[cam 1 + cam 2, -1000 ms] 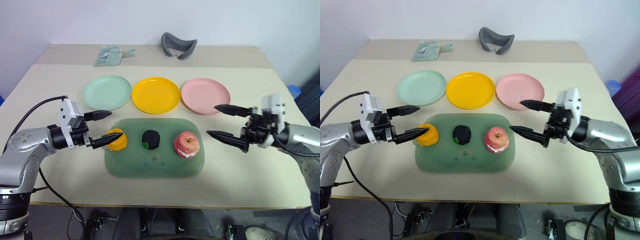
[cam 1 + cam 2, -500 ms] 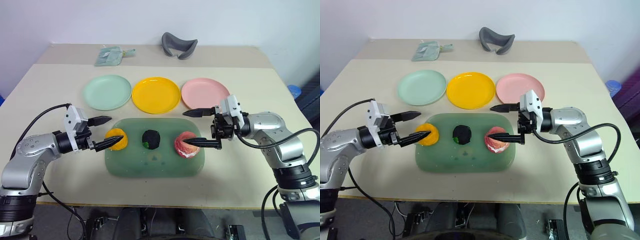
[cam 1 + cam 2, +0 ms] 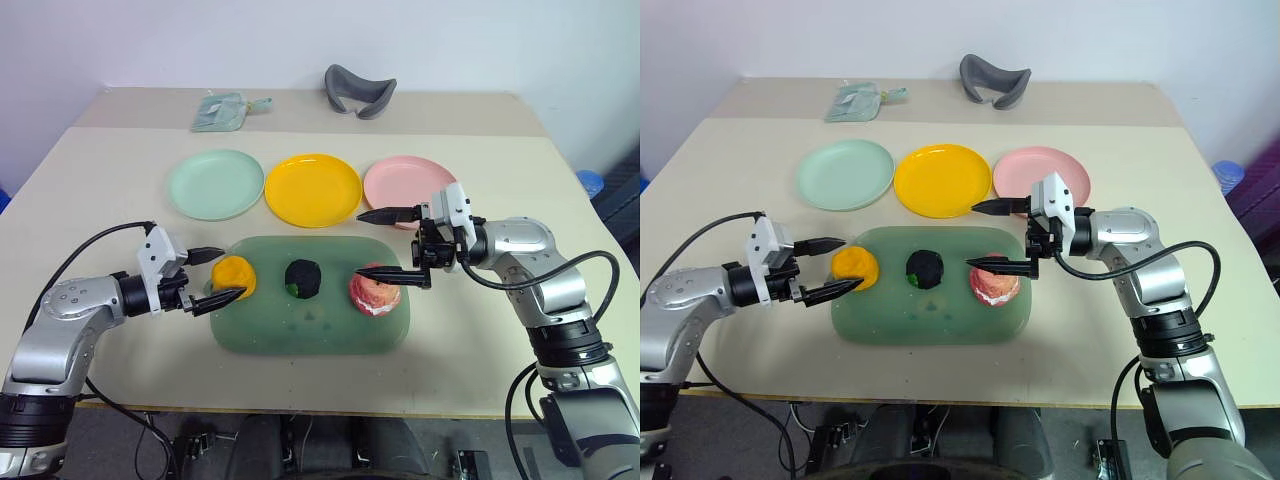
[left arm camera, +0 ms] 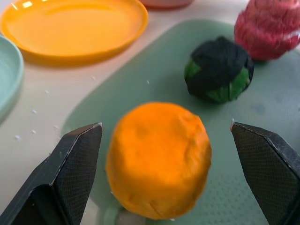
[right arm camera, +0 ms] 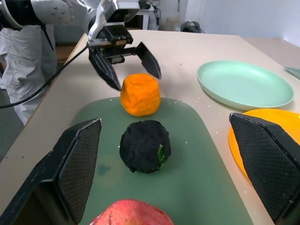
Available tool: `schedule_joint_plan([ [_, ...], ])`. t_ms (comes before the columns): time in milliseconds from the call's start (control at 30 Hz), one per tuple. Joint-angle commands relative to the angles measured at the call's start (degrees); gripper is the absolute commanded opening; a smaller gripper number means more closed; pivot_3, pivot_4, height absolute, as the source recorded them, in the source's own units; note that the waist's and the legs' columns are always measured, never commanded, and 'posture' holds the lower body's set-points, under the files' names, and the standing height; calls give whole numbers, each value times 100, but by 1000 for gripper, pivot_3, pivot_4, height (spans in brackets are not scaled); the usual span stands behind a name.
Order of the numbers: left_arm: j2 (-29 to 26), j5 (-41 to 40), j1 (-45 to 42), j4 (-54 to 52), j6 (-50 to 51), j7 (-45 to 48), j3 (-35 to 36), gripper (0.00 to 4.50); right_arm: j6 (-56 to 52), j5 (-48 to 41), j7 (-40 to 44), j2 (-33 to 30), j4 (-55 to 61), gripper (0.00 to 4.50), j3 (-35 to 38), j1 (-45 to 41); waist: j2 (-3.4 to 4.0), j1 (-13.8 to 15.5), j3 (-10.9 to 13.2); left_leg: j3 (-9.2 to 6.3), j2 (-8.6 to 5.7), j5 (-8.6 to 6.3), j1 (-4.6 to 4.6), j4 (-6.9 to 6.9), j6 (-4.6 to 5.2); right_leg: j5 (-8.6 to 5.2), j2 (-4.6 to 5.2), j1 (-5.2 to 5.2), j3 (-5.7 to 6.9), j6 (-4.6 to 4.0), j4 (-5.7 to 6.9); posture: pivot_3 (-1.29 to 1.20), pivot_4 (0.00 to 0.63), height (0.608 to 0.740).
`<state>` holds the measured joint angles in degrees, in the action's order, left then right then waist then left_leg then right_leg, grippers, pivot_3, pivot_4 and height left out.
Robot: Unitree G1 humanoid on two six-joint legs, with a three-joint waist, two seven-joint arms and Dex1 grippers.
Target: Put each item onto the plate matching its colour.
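A: Where are the items?
B: All three on the green mat [image 3: 300, 330]. Orange fruit [image 3: 234, 274] at 9 o'clock on it, dark green lump [image 3: 302, 277] centre, red apple [image 3: 374, 291] at 3 o'clock.
A: Plates?
B: Row at 12 o'clock from the mat on the table [image 3: 480, 340]: mint plate [image 3: 214, 184], yellow plate [image 3: 312, 189], pink plate [image 3: 405, 183]. Nothing on them.
A: Left hand?
B: Left hand [image 3: 215, 275] is spread wide, one finger each side of the orange fruit, gripping nothing.
A: Right hand?
B: Right hand [image 3: 375, 243] is also spread wide, holds nothing. Near finger sits over the apple; can't tell if it touches.
A: Other stuff?
B: Grey curved object [image 3: 357, 90] and pale green packet [image 3: 226, 110] at the far edge.
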<state>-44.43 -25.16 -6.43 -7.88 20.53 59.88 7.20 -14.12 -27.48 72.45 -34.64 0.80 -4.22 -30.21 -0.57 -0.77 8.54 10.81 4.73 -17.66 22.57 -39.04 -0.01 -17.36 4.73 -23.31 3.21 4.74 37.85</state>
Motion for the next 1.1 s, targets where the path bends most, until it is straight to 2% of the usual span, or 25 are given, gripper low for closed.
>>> schedule_joint_plan([
  [33, -2, 195, -34, 37, -269, 36, -116, 4500, 131, -2, 22, 43, 42, 4467, 77, -67, 0, -3, 0, 0, 0, 0, 0, 0, 0, 0, 0, -1, 0, 0, 1, 0, 150, 740],
  [167, 127, 287, -150, 181, -246, -85, -257, 4500, 209, 26, 22, 47, -18, 4467, 94, -50, 0, 3, 0, 0, 0, 0, 0, -1, 0, 0, 0, -1, 0, 0, 2, 0, 150, 740],
  [267, 179, 351, -156, 218, -299, -126, -286, 3672, 222, 27, -12, 54, -10, 4500, 99, -48, 0, -3, 0, 0, 0, 0, 0, -2, 0, 0, 0, -1, 0, 0, 2, 0, 150, 740],
  [333, 242, 358, -160, 226, -339, -216, -251, 2892, 224, 30, -28, 60, -14, 4500, 95, -52, 0, -1, 0, 0, 0, 0, 0, -2, 0, 0, 0, -1, 0, 0, 3, 0, 150, 740],
  [467, 438, 423, -192, 179, -561, -551, -131, 2864, 275, 55, -147, 118, -36, 4500, 116, -72, 0, 3, 0, 0, 0, 0, 0, -4, 0, 0, 2, -1, 0, 0, 4, 0, 150, 740],
  [600, 623, 667, -290, -66, -379, -1359, -26, 2864, 657, 399, -656, 280, -169, 4500, 192, -101, 0, 0, 0, -1, 0, 0, 0, -4, 0, 0, 2, -1, -1, 0, 5, 0, 150, 740],
  [733, 832, -223, -910, -152, 349, -1415, 280, 2864, 685, 889, -1701, 504, -433, 4500, 316, -264, -1, 14, 0, -1, 0, 0, 2, -9, 0, 0, 2, -1, 0, 0, 10, 0, 150, 740],
  [800, 1032, -708, -1376, 18, 854, -1685, 564, 2864, 578, 881, -1929, 587, -412, 4500, 359, -281, -1, 18, 0, -1, 0, 1, 3, -12, 0, 0, 4, -1, 0, 1, 12, 0, 150, 740],
  [867, 1187, -832, -1875, 212, 1123, -2091, 746, 2864, 495, 913, -2141, 646, -388, 4500, 362, -297, -2, 9, 0, -2, -1, 1, 3, -12, 0, 0, 3, -1, 0, 2, 13, 0, 150, 740],
  [1100, 1533, 239, -3223, 1451, 715, -2948, 155, 2864, 101, 876, -2836, 770, -223, 4500, 553, -379, -1, -3, 0, 3, -3, 4, 2, -11, -5, 0, -4, -1, 0, 2, 13, 0, 150, 740],
])
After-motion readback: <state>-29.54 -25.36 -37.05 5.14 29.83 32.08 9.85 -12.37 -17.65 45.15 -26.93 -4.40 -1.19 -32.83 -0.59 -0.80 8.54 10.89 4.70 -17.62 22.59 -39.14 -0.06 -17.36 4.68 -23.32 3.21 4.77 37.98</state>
